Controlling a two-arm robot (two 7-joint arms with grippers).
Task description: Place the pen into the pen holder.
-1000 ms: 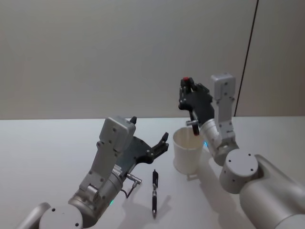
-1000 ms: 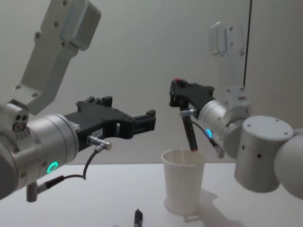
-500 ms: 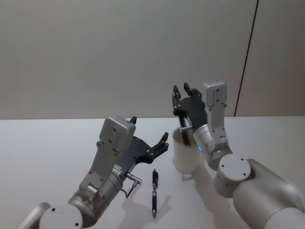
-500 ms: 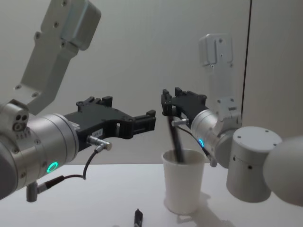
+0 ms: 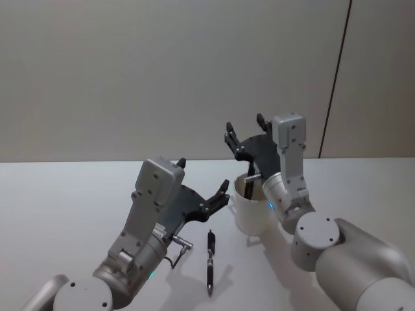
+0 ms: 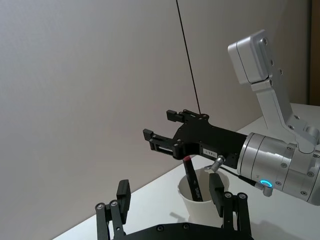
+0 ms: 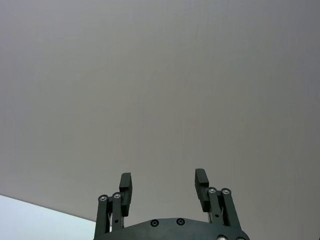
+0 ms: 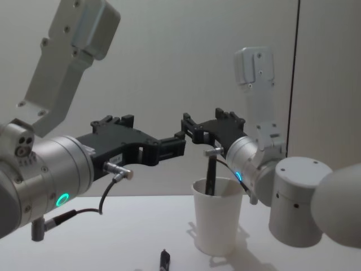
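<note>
In one cup (image 5: 254,208), one pen (image 8: 211,175), second pen (image 5: 210,259) nearby, right hand (image 5: 244,123) splayed empty, left hand (image 5: 203,173) open, empty

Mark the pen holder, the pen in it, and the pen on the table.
pen holder (image 5: 251,214), head view, front wall of the cup
pen in the holder (image 8: 211,174), chest view, shaft above the rim
pen on the table (image 5: 210,262), head view, mid-barrel
</note>
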